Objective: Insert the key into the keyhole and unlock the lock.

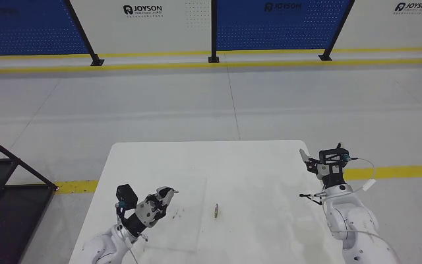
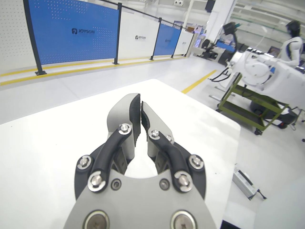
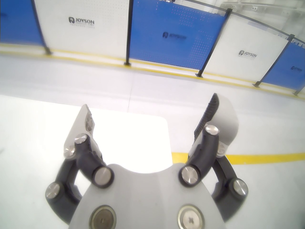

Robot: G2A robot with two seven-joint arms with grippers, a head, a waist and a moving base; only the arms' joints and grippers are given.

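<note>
A small brass-coloured metal object (image 1: 215, 210) lies on the white rectangular worktop (image 1: 250, 171), about halfway up the part in view and roughly midway across. Either arm could probably reach it there. It is well apart from both arms, though nearer the left one.

The left tool (image 2: 141, 104) hovers low over the front left part of the worktop. Its black ribbed pads (image 2: 133, 110) are pressed almost together at the tips with something thin, likely the key, between them. The right tool (image 3: 150, 106) hangs above the far right corner, spread wide and empty, which suits a tool about to take something. With the arms on either side of the object and neither touching it, this looks like an early stage, with the left tool already closed on what is likely the key.

The object is too small to identify. It may be the lock, but I cannot tell for sure. No keyhole, shackle or key blade can be made out, nor which way it faces. The arms themselves are cut off at the near edge of the top view.
</note>
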